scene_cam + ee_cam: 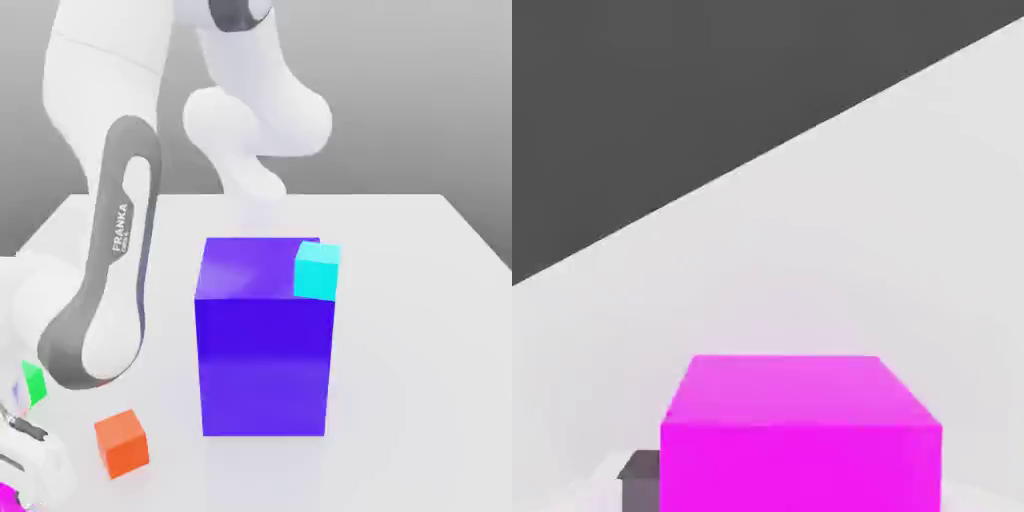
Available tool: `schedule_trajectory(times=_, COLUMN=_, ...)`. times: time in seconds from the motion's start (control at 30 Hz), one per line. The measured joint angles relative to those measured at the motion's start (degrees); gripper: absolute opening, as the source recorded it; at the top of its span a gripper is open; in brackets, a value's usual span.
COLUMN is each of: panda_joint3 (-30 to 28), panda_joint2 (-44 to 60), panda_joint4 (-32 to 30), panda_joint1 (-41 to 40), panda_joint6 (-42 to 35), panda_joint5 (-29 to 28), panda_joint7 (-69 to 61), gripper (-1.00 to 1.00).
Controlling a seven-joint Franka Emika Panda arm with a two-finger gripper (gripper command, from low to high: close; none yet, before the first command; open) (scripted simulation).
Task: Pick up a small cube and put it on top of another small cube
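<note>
One magenta cube (801, 390) sits pinched between the fingers near the tabletop's (420, 400) near edge, at the exterior view's left corner. The grasp looks to be the step in hand; next should come a straight lift, then a carry to another small cube. Nearest inward lies the orange cube (122, 444), with the green one (34, 384) farther back along that side. Toward the middle stands the big blue block (264, 365), the cyan cube (317, 271) by its upper corner.
</note>
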Motion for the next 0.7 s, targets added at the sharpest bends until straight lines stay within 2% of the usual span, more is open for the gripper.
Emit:
schedule_trajectory(times=0.1, panda_joint3=-2.20, panda_joint2=-5.75, panda_joint4=-2.49, panda_joint1=0.44, panda_joint6=-3.26, panda_joint5=-2.40, panda_joint7=-0.27, gripper=-1.00)
schedule_trajectory(times=0.4, panda_joint3=-9.28, panda_joint2=-22.34, panda_joint4=-18.57, panda_joint1=-7.17, panda_joint6=-2.92, panda_joint5=-10.00, panda_joint7=-17.75, gripper=-1.00)
schedule_trajectory(times=0.47, panda_joint3=-9.38, panda_joint2=-21.88, panda_joint4=-20.16, panda_joint1=-8.34, panda_joint6=-0.88, panda_joint5=-9.14, panda_joint7=-20.88, gripper=-1.00)
schedule_trajectory(times=0.57, panda_joint3=-6.16, panda_joint2=-16.58, panda_joint4=-20.20, panda_joint1=-11.02, panda_joint6=4.03, panda_joint5=-4.01, panda_joint7=-25.33, gripper=-1.00)
schedule_trajectory(times=0.6, panda_joint3=-4.97, panda_joint2=-14.89, panda_joint4=-20.09, panda_joint1=-11.95, panda_joint6=5.50, panda_joint5=-2.43, panda_joint7=-26.53, gripper=1.00)
schedule_trajectory(times=0.7, panda_joint3=-4.97, panda_joint2=-14.89, panda_joint4=-20.09, panda_joint1=-11.95, panda_joint6=5.49, panda_joint5=-2.43, panda_joint7=-26.53, gripper=1.00)
